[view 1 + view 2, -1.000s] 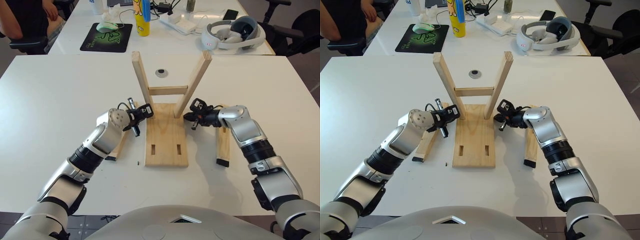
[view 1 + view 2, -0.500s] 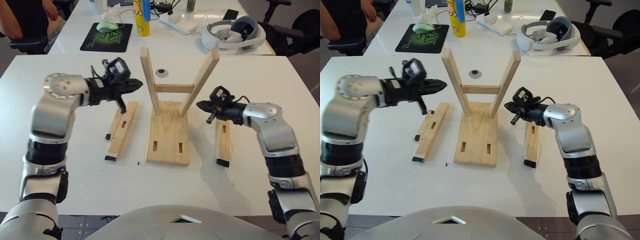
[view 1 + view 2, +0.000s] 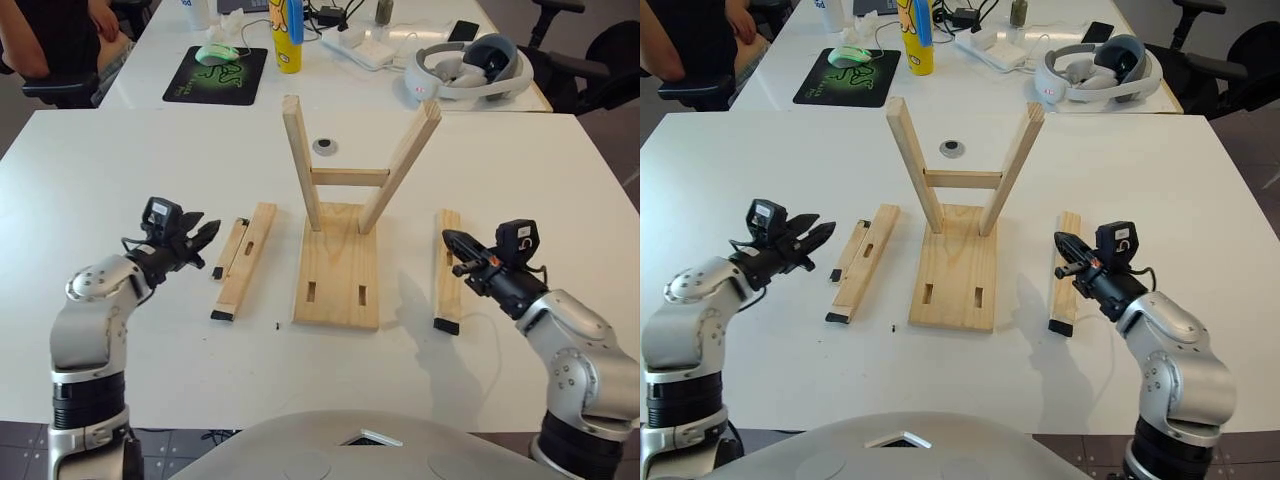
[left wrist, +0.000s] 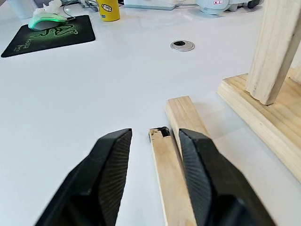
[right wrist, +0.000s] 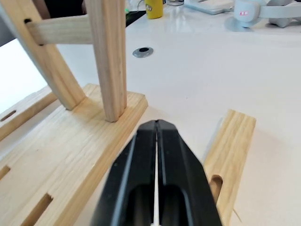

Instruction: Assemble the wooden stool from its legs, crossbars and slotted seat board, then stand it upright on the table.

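The slotted seat board (image 3: 336, 265) lies flat at the table's middle. Two legs (image 3: 301, 160) stand up from its far slots, splayed and joined by a crossbar (image 3: 350, 177); the two near slots are empty. To its left lie a loose leg (image 3: 245, 258) and a thin crossbar (image 3: 229, 248) side by side. Another loose leg (image 3: 447, 268) lies to its right. My left gripper (image 3: 207, 232) hovers left of the thin crossbar (image 4: 169, 183), open and holding nothing. My right gripper (image 3: 447, 238) is shut and empty just right of the right leg (image 5: 230, 146), pointing at the seat board (image 5: 70, 155).
A round cable grommet (image 3: 324, 146) sits in the table behind the stool. On the far desk are a mouse pad (image 3: 215, 74) with a mouse, a yellow bottle (image 3: 287, 35), a power strip and a headset (image 3: 468, 68). Bare tabletop lies to both sides.
Both arms have drawn back from the leg frame to either side. The left gripper came down from its raised position to the left of the loose pieces. The frame still stands in the board.
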Available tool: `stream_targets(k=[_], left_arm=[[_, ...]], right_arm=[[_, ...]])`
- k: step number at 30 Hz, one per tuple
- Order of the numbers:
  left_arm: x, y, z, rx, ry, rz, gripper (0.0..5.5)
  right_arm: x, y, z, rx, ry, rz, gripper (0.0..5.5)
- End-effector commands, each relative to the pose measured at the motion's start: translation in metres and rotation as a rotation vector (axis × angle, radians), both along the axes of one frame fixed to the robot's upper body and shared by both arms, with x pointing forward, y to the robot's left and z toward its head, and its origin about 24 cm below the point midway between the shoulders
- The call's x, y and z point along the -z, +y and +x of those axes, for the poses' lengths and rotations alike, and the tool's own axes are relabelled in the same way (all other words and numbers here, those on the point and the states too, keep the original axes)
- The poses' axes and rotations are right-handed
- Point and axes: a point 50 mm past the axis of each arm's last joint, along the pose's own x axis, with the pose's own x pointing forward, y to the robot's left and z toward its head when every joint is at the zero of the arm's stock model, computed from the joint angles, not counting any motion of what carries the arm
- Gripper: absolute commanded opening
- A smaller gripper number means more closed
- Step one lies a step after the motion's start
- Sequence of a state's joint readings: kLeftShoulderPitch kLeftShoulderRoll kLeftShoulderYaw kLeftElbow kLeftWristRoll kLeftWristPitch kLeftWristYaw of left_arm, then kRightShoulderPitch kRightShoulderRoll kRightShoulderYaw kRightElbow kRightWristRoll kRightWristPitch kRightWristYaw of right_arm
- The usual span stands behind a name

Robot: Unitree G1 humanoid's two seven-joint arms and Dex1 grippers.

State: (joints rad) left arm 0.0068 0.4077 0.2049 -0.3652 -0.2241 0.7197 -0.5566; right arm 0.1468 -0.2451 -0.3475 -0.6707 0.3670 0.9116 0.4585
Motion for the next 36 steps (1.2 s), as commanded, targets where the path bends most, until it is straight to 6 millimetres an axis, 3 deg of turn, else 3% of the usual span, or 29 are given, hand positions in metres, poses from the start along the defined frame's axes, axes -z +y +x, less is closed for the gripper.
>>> stream_targets(k=[1,8,16,36], left_arm=[[0.009,-0.011,-0.005,-0.053,0.049,0.007,2.49],[0.014,-0.011,-0.005,-0.08,0.063,0.074,2.66],[0.026,-0.01,-0.007,-0.073,0.119,0.167,2.66],[0.037,-0.009,-0.013,-0.017,0.268,0.2,2.66]], right_arm=[[0.002,0.001,0.008,0.091,-0.033,-0.021,0.0],[-0.001,-0.005,0.018,0.12,-0.06,-0.064,0.0],[0.0,0.003,0.025,0.071,-0.061,-0.078,0.0],[0.0,0.009,0.029,0.043,-0.058,-0.083,0.0]])
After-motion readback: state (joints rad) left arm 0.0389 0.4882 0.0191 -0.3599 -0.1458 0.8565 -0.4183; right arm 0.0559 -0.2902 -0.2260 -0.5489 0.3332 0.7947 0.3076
